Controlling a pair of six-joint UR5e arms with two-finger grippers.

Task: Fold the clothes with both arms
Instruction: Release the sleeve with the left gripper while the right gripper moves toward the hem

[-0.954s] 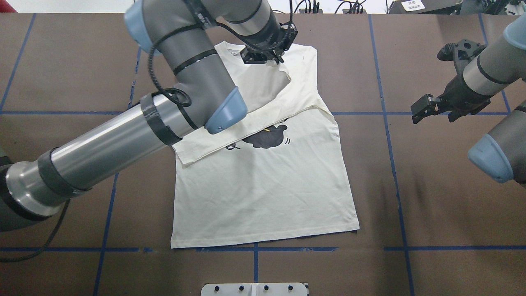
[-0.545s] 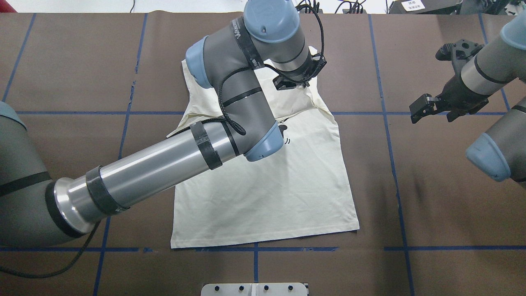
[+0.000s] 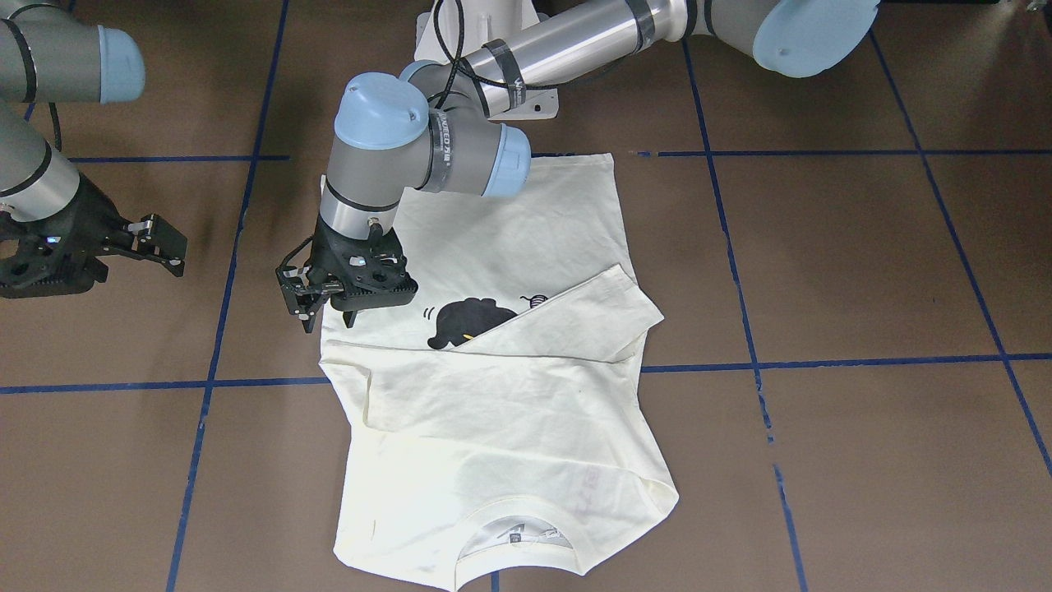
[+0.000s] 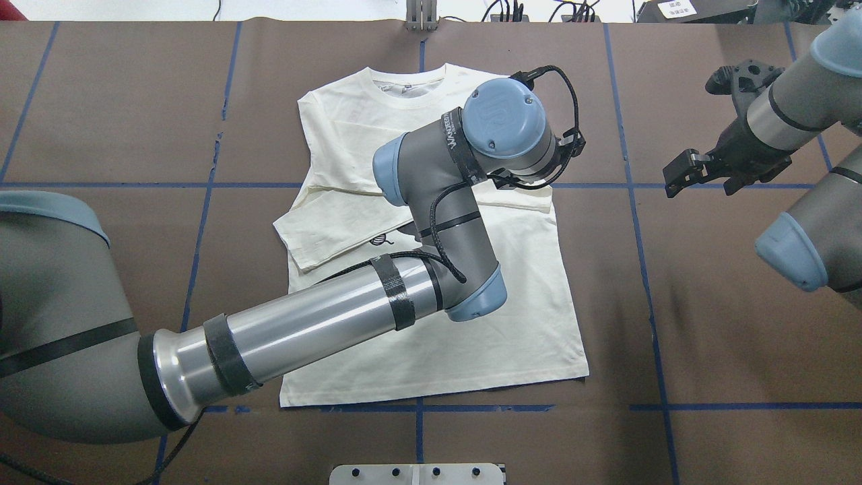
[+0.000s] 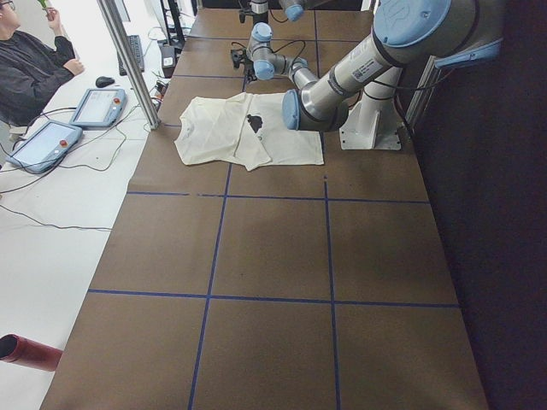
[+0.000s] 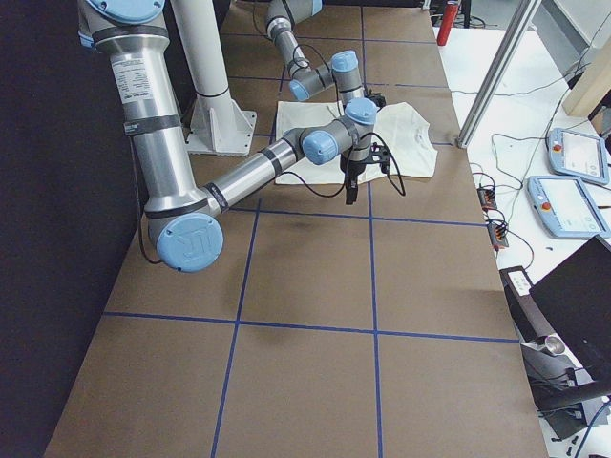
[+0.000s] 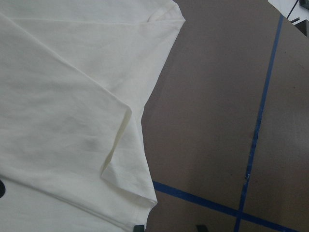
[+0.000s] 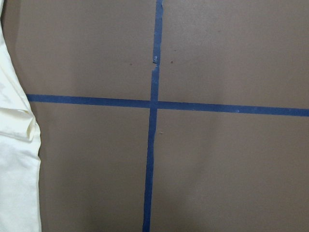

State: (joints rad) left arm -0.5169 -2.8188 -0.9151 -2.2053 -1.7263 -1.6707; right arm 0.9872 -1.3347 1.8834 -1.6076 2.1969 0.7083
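The cream-white shirt [image 4: 512,296] lies flat on the middle of the desk [image 4: 707,303]. Its collar [image 4: 407,84] points away from the robot and its hem lies along a blue tape line [image 4: 417,407] on the near side. The print side faces up. Both sleeves are folded in across the chest. One sleeve [image 3: 575,321] lies at a slant and covers part of the black cat print [image 3: 464,321], so only the cat's lower part shows. The red lettering cannot be made out.

The left arm [image 4: 323,316] reaches across the shirt from the robot's left side. Its wrist is bent down over the edge of the shirt that lies nearest the right arm. The left gripper [image 3: 327,316] hangs at that edge, just beside the fold of the sleeve. Its fingers stand apart with nothing between them. In the left wrist view the fingertips show spread at the bottom edge, above bare desk and the shirt's border.

The right arm [image 4: 788,114] stays off the cloth, well apart from the shirt on the robot's right. The right gripper [image 3: 168,251] hovers over bare brown desk, and its fingers are parted and empty.

A white pedestal base [image 5: 372,111] stands behind the shirt.
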